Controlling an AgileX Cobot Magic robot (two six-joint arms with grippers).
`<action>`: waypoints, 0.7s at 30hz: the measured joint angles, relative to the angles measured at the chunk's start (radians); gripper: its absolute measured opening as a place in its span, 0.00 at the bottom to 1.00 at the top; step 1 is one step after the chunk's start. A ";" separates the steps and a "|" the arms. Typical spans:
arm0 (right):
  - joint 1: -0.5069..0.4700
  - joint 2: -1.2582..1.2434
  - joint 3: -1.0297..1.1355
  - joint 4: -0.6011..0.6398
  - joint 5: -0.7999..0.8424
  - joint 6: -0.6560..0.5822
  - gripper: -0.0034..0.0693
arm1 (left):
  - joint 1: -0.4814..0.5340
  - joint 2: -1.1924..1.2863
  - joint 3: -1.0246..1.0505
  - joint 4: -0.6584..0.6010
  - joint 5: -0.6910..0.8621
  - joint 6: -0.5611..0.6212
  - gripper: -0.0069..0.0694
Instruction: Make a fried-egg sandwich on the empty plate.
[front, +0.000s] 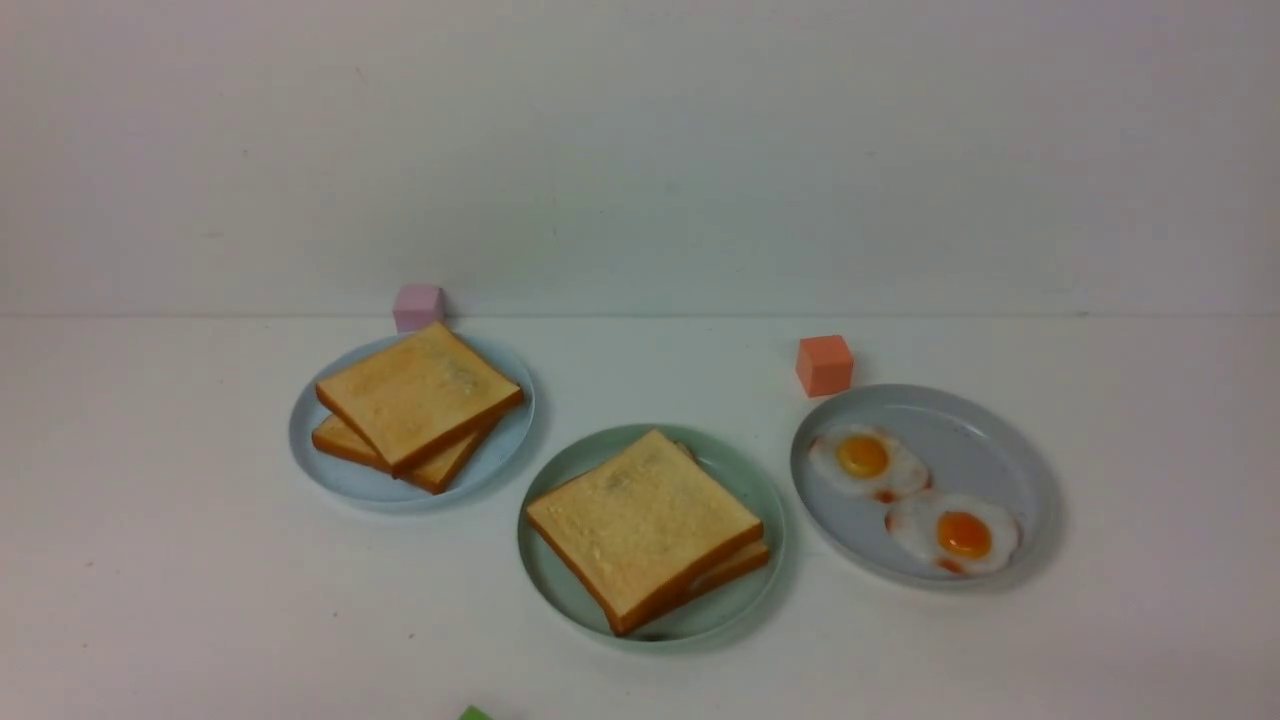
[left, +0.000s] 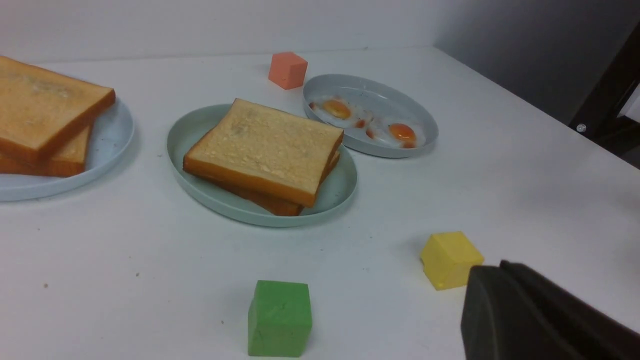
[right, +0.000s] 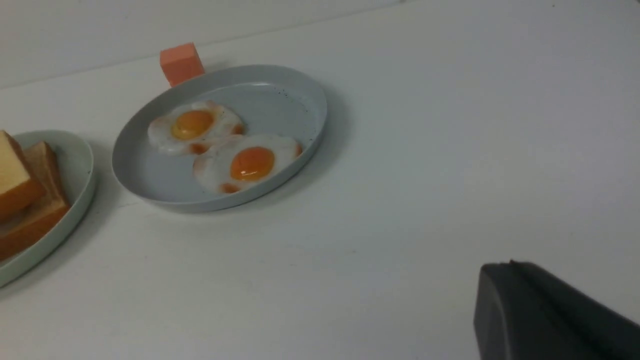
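- Resting on the round pale mint-green plate (front: 540, 580), centre of front view: square golden toast sandwich (front: 645, 520), top slice askew.
- Left wrist view: dark left gripper (left: 505, 305), fingers closed, nothing held; green cube (left: 280, 317).
- Right wrist view: dark right gripper (right: 530, 305), fingers closed, empty.

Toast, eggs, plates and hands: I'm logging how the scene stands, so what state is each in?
Green plate: holding a stack of toast
Sandwich toast: two slices, stacked askew
Pale blue plate: holding spare toast
Spare toast: two slices, stacked askew
Grey plate: holding two eggs
Fried eggs: lying flat, yolks up
Left hand: shut
Right hand: shut
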 joint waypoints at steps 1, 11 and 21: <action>0.000 0.000 0.000 0.000 0.000 0.000 0.03 | 0.000 0.000 0.000 0.000 0.000 0.000 0.08; 0.000 0.000 0.002 0.003 -0.003 0.000 0.04 | 0.000 0.000 0.000 0.000 0.004 0.000 0.09; 0.000 0.000 0.002 0.004 -0.004 0.000 0.05 | 0.000 0.000 0.000 0.006 0.005 0.000 0.10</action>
